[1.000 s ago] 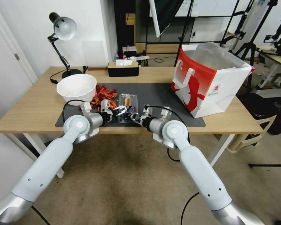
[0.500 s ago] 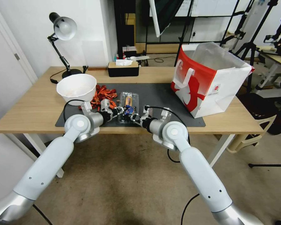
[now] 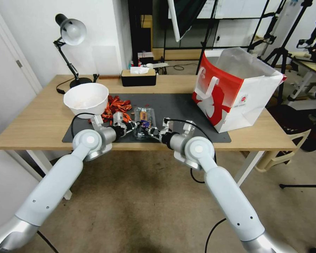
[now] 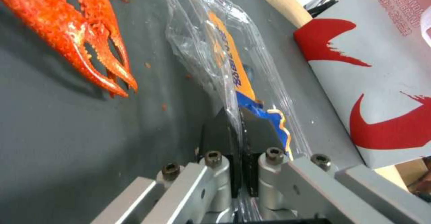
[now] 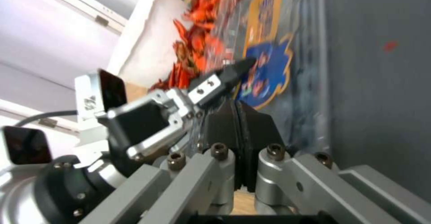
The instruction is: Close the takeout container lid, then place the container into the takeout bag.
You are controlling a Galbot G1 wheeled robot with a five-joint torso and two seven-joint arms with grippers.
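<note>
Your left gripper (image 3: 134,124) sits at the near edge of the dark mat (image 3: 179,102), its two black pads pressed together on a thin sheet of clear plastic. In the left wrist view that sheet is the lid (image 4: 215,45) of the takeout container (image 3: 144,121), running up between the pads (image 4: 219,129) with its orange and blue label showing just beyond them. You can see almost no gap between the fingers there (only the plastic itself keeps them apart).

Your right gripper (image 3: 151,131) comes in from the other side and meets the container's near edge, close beside the left one. In the right wrist view (image 5: 238,116) its pads are also drawn tight against each other, with the clear plastic edge and the blue label just ahead of them; whether plastic is actually caught between them is hard to tell, since that view is blurred.

The container lies on the mat between the two grippers, with the lid raised at an angle, not flat on the tray half. Red crayfish (image 3: 114,105) lie on the mat just beside it, towards the white bowl (image 3: 86,98). The takeout bag (image 3: 235,88) stands upright and open at the mat's right end, well apart from the container.
</note>
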